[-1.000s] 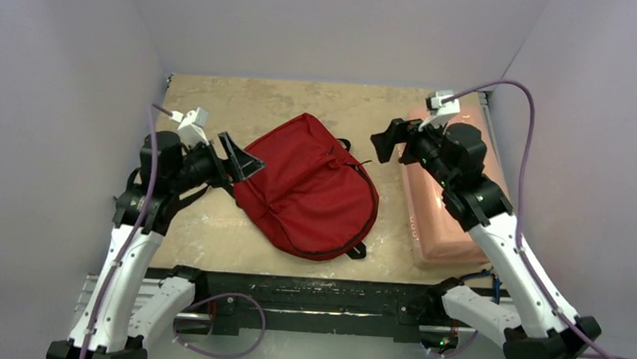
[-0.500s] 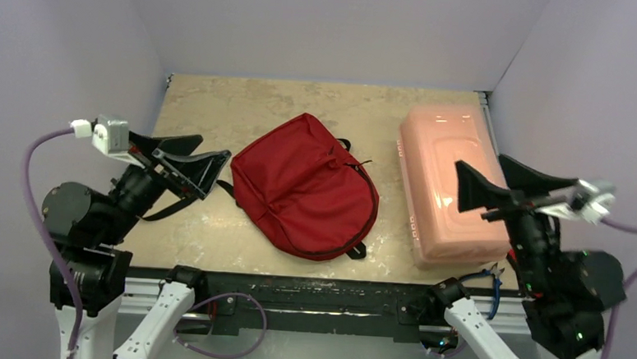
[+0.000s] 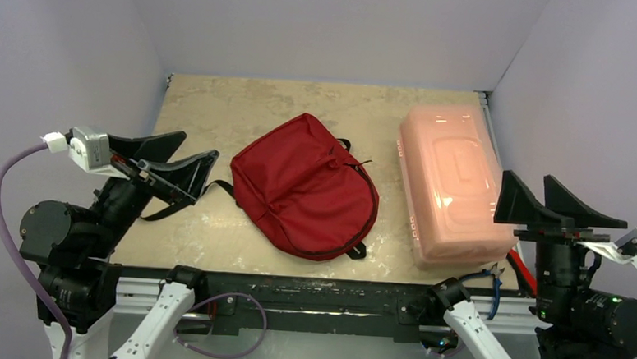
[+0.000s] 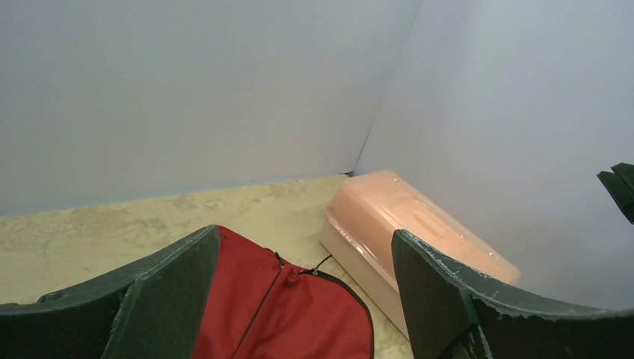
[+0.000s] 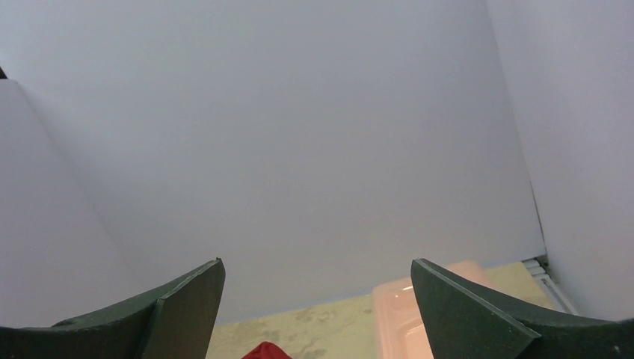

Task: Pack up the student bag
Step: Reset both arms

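Both hands are wide open and hold nothing: the left hand (image 3: 172, 157) hangs above the left edge of the table, and the right hand (image 3: 559, 210) hangs beyond the right edge, near the front right corner. Neither of them touches anything.

The red fabric backpack (image 3: 305, 187) lies flat in the middle of the beige table (image 3: 220, 108), with its dark zipper line running around the lower side and appearing closed, as far as the top view shows. A black strap (image 3: 165, 208) comes out from its left side toward the left hand. Just beside the backpack, along the right edge of the table, lies a long pink plastic box with a closed lid (image 3: 453, 180). No loose school items are visible on the table.

This scene fits two stages: a bag already packed and closed, or a bag whose contents wait inside the pink box. The pictures do not settle which one.

What could go wrong, in my judgement: the soft backpack can slide or fold if one hand pulls the zipper while the other does not hold the fabric. The loose strap can catch on a finger of the left hand. The box lid looks smooth, so the right hand may slip on it.
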You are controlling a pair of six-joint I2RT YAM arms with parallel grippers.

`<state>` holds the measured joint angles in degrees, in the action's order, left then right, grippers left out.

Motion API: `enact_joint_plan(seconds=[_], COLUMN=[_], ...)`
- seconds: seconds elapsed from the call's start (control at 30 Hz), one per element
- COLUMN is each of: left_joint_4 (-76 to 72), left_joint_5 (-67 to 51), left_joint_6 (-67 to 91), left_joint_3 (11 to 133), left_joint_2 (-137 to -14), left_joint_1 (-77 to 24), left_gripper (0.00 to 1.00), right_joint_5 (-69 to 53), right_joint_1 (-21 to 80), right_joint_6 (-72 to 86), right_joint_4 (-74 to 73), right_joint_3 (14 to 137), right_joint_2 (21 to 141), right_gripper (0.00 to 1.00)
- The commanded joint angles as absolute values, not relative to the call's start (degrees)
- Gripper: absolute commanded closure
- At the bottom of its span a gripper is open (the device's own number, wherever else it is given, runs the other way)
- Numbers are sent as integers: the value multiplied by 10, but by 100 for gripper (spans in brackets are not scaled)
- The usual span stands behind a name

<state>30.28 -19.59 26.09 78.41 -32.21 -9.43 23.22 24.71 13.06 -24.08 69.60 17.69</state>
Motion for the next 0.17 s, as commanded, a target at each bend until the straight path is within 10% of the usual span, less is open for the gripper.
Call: enact_joint_plan(seconds=[0.0, 0.13], left_joint_4=[298, 297], left_joint_5=[-184, -182], left_joint_6=[240, 238], left_joint_3=[786, 781], left_joint_2=[-316, -316], left_joint_1=[-98, -100], left_gripper=[15, 15], right_joint_5=[179, 196], right_joint_1=[247, 246], right_joint_6=[109, 108], right_joint_4=[-216, -226], right_joint_3=[671, 672], right_joint_2=[184, 201], right_gripper=[1, 1])
